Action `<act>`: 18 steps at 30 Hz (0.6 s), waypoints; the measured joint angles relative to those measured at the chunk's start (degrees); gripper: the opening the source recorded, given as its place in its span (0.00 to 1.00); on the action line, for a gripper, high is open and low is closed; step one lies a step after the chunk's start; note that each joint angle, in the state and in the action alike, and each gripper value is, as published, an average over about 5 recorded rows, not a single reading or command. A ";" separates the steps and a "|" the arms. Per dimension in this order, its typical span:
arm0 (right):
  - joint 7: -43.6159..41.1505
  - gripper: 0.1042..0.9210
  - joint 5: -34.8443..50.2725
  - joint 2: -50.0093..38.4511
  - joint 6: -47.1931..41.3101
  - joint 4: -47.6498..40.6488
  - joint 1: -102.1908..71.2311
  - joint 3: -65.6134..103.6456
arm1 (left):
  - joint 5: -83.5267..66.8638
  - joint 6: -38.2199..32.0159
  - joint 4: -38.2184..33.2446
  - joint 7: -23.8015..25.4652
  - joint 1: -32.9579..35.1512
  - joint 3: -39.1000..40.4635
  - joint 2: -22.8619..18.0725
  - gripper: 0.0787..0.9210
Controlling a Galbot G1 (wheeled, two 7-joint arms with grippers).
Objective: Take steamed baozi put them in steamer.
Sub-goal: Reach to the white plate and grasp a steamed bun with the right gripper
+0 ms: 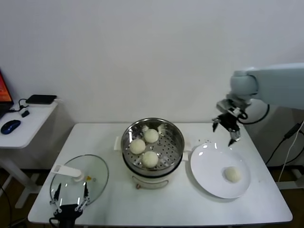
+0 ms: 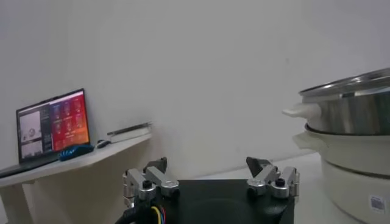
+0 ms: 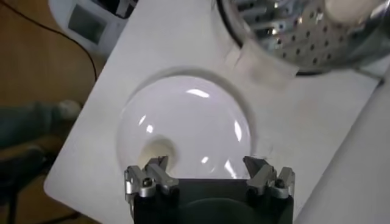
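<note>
Baozi split between steamer and plate

Three steamed baozi are being held in the steamer at frame centre; one is lying on the plate, lower right. Right gripper is being held open above the plate's far edge. Left gripper, bottom left, is being kept open.

Bright, even light — glare on plate

From the head view we look forward and down over the whole table. Our left wrist camera sits low by the table edge at seven o'clock, facing level toward the back wall, with the steamer close by at right (also central in the head view). Our right wrist camera hangs above the plate at three o'clock, looking down; the steamer's rim shows there too.
</note>
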 measured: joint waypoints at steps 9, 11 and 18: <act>4.92 0.88 -5.13 -9.51 -6.06 0.19 -8.59 3.16 | 0.88 0.16 1.06 -0.18 0.23 -0.06 -0.10 0.88; 5.89 0.88 -6.20 -11.11 -6.88 0.20 -10.54 4.27 | 1.09 0.16 1.25 -0.22 0.23 -0.06 -0.10 0.88; 8.69 0.88 -9.52 -14.51 -8.86 -0.34 -16.23 8.10 | 1.55 0.14 1.30 -0.23 0.52 -0.03 -0.01 0.88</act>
